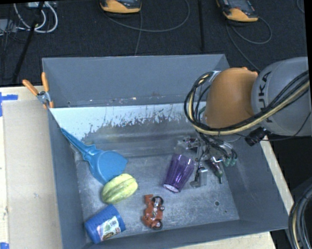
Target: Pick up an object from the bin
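**A:** So what is this place, someone's workshop?

**B:** Nah, looks like a robotics lab to me. There's a big grey industrial arm (pixel 283 98). It's got an orange cover (pixel 226 97) at the wrist and looped cables (pixel 197 107) running along it, and it's leaning into a grey metal bin (pixel 136 80).

**A:** And around it?

**B:** Dark carpet (pixel 85 41), loose wires (pixel 44 18) trailing all over it, and a couple of orange-and-black gadgets (pixel 121 4) just lying there.

Set high above the grey metal bin (pixel 142 85), looking steeply down from slightly on the near side toward its far wall; all four walls framed, grey robot arm (pixel 287 119) entering from right.
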